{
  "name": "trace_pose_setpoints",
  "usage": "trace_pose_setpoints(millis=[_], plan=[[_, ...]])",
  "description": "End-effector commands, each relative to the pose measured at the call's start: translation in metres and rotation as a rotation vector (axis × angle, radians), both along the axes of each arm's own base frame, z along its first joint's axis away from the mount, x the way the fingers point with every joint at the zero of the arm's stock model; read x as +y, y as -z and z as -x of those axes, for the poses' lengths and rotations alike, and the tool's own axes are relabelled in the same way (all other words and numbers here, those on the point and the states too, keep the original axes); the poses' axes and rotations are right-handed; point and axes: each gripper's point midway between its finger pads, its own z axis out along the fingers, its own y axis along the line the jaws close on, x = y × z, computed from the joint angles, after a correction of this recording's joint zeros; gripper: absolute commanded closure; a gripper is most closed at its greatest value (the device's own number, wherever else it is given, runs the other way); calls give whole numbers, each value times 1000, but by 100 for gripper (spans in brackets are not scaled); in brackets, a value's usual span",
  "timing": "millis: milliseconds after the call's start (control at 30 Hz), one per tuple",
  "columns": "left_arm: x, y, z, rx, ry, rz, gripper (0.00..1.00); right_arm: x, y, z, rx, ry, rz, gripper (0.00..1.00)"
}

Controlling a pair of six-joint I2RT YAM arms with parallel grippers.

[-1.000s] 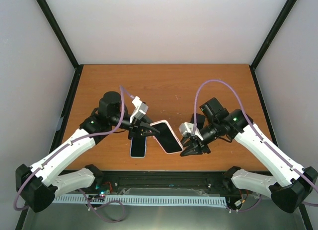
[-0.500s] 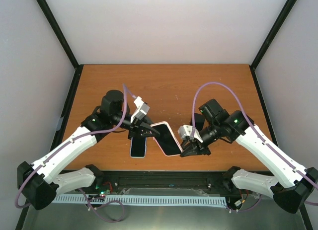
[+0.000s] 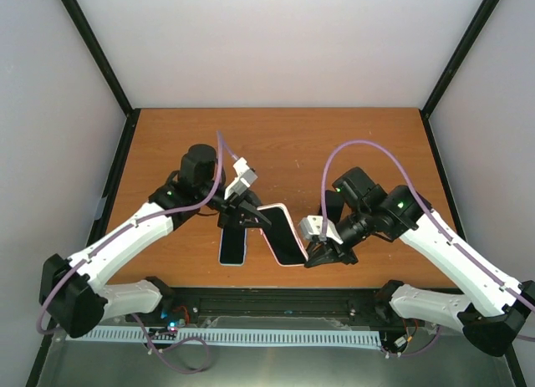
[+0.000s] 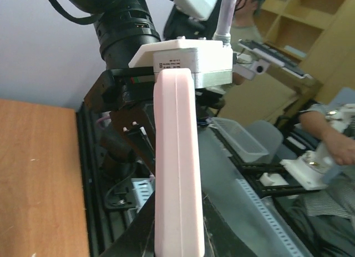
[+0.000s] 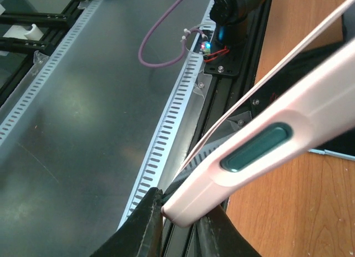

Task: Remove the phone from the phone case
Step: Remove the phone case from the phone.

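The pink phone case [image 3: 280, 233] has a dark face and hangs tilted above the table's near edge, held between both grippers. My left gripper [image 3: 253, 217] is shut on its upper left end. In the left wrist view the case [image 4: 175, 157] runs edge-on away from the black fingers [image 4: 130, 235]. My right gripper [image 3: 316, 252] is shut on the lower right corner. In the right wrist view the case [image 5: 277, 129] shows a teal side button, with its corner pinched between the fingertips [image 5: 150, 223]. A thin pink rim [image 5: 266, 79] stands off above it. I cannot tell whether the phone is inside.
A dark flat slab with a pale rim [image 3: 232, 247] lies on the wooden table [image 3: 284, 145] below my left gripper. The black front rail [image 3: 276, 303] and a slotted metal strip [image 5: 166, 129] run along the near edge. Black frame posts [image 3: 92, 44] stand at the corners.
My left gripper has stayed nearly in place. My right gripper has moved a little toward the near edge. The case between them has turned slightly and is now gripped at both ends.
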Motion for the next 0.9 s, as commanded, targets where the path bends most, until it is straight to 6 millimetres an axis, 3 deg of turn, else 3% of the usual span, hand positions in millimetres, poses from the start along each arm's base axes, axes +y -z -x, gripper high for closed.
trace_pose_setpoints(millis=[0, 267, 567, 700, 867], plan=[[-4, -18, -4, 31, 88, 56, 100, 17, -37, 5, -125, -104, -160, 92], [0, -40, 9, 63, 119, 108, 100, 29, -51, -5, -170, -97, -218, 97], [-3, -62, 31, 37, 151, 135, 100, 38, -42, -70, -171, 221, -160, 97], [-2, -61, 34, 41, 149, 134, 100, 24, -46, -115, -126, 404, -163, 97], [-4, -53, 33, 51, 152, 122, 100, 20, -36, -137, -125, 494, -127, 97]])
